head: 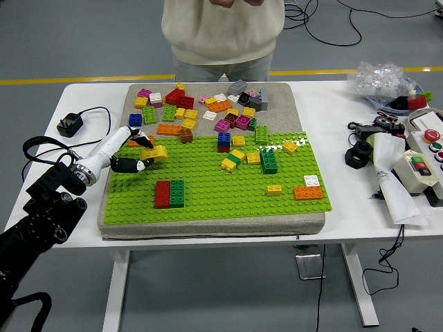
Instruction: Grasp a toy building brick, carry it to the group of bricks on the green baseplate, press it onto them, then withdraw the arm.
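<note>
A yellow plastic toy brick (156, 153) is pinched by the left hand (131, 155) (1 arm visible) over the green studded baseplate (208, 197), at its left edge

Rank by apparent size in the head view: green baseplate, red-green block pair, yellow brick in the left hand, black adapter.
1. Green baseplate, by far the largest.
2. Red-green block pair.
3. Yellow brick, held in the left hand, and black adapter: these look alike, and fingers partly hide the brick, so no ranking between them.

Loose bricks (201, 107) crowd the mat's (291, 104) far edge behind the baseplate (228, 197); a charger (69, 125) lies near the table's (325, 117) left edge.
</note>
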Tool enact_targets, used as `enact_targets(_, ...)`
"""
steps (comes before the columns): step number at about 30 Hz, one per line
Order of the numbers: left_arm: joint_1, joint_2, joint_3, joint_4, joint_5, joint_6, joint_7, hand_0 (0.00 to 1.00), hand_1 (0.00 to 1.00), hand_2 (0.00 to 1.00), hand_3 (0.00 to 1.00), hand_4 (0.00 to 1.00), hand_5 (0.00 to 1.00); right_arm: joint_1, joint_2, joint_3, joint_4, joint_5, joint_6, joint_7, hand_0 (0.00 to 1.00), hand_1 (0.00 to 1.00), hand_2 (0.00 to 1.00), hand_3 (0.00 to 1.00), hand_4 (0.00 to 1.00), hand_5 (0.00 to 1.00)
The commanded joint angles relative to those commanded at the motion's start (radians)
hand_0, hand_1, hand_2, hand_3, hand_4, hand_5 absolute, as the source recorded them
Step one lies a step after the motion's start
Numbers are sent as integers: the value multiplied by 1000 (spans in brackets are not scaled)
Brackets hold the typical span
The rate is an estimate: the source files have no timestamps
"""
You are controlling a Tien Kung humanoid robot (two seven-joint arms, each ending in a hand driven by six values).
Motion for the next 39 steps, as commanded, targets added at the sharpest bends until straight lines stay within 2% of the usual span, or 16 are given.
enact_targets(7,37,18,-4,-79,10,-8,7,910,634,520,478,697,2,-2,-4,6,0,-5,4,4,791,701,749,712,905,551)
enact_targets(11,85,29,-9,-171,21,-16,19,910,634,520,478,697,2,-4,-7,11,0,-9,6,11,791,701,749,712,905,551)
enact_targets(14,93,30,-9,-191,23,-18,22,910,630,521,477,695,2,-3,-8,13,0,-10,6,12,791,701,749,712,905,551)
enact_targets(16,118,34,-7,-235,26,-23,32,910,630,521,477,695,2,-2,-12,18,0,-10,5,17,791,701,749,712,905,551)
enact_targets(39,235,55,20,-472,30,-59,82,908,618,524,479,717,2,-9,-34,42,0,-8,5,34,791,700,749,711,904,551)
